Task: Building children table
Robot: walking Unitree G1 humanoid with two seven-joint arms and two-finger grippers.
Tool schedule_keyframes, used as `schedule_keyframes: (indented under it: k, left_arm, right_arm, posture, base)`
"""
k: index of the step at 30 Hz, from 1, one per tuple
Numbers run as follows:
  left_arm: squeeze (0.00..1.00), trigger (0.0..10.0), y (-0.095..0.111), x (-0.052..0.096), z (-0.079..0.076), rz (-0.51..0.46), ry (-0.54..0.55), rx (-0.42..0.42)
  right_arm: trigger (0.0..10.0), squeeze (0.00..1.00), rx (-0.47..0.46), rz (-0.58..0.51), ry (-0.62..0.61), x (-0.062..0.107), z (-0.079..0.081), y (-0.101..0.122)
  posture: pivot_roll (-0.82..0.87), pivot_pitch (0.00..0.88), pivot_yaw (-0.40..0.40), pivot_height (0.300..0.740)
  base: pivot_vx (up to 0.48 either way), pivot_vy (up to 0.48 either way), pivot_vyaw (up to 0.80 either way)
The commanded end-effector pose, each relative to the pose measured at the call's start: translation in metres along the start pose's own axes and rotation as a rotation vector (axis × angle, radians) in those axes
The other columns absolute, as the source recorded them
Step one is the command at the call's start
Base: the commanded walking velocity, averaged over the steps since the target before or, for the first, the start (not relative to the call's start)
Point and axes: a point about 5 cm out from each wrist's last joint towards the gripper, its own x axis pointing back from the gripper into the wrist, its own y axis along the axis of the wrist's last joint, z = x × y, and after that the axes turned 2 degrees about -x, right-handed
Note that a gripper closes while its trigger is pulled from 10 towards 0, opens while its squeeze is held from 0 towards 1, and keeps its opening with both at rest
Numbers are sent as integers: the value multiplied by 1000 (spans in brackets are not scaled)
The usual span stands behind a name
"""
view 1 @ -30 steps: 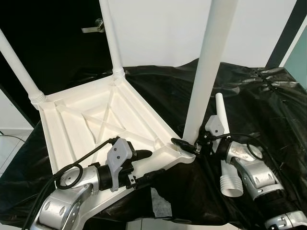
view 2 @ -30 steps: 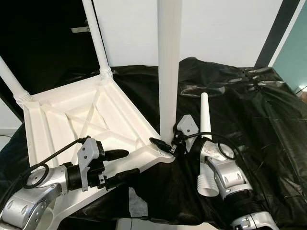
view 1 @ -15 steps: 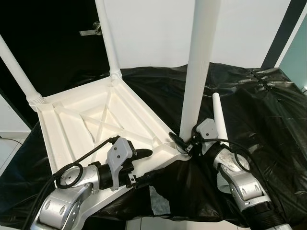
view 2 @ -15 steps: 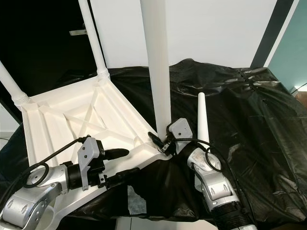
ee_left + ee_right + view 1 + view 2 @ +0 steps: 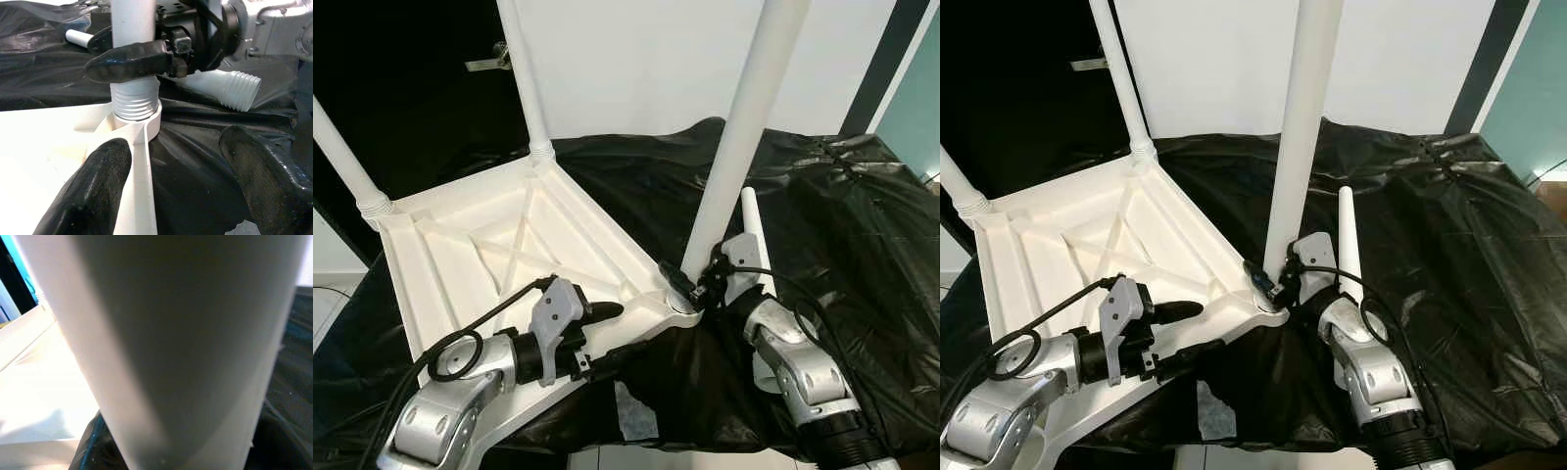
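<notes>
My right end effector [image 5: 697,285] is clenched on the third leg [image 5: 736,157] at its near corner socket. My left end effector [image 5: 612,338], released, straddles the tabletop [image 5: 499,255] edge. I judge the leg needs screwing down next; the fourth leg [image 5: 756,257] waits on the worktop [image 5: 862,225].

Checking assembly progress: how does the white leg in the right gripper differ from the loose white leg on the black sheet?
The gripped white plastic leg stands in the upturned tabletop's corner socket; the loose white leg lies flat on the black sheet. The right gripper clamps the first; nothing holds the second. Both have ribbed threaded ends.
</notes>
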Motion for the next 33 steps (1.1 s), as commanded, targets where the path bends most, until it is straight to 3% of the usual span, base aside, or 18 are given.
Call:
schedule_keyframes:
  k: [1, 9, 20, 27, 28, 33]
  left_arm:
    - [0, 10000, 1, 2, 4, 2, 56, -15]
    - [0, 10000, 1, 2, 4, 1, 59, -17]
    - [0, 10000, 1, 2, 3, 1, 60, -18]
    - [0, 10000, 0, 3, 2, 0, 64, -18]
    - [0, 10000, 1, 2, 2, -2, 67, -18]
    - [0, 10000, 1, 1, 2, -2, 60, -21]
  right_arm:
    - [10000, 0, -75, 191, -36, 4, -5, -33]
    - [10000, 0, -105, 234, -25, 2, -10, -32]
    - [10000, 0, -9, 258, 6, 4, -7, -34]
    - [10000, 0, -8, 238, -28, 8, -4, -36]
    - [10000, 0, 75, 189, -52, 9, 8, -35]
    - [10000, 0, 189, 149, 6, 13, 17, -36]
  posture:
    - [40, 0, 8, 740]
    - [41, 0, 8, 740]
    - [47, 0, 2, 740]
    - [48, 0, -3, 740]
    - [44, 0, -1, 740]
    - [39, 0, 7, 740]
  base:
    - [0, 0, 0]
    - [0, 0, 0]
    - [0, 0, 0]
    - [0, 0, 0]
    - [0, 0, 0]
    - [0, 0, 0]
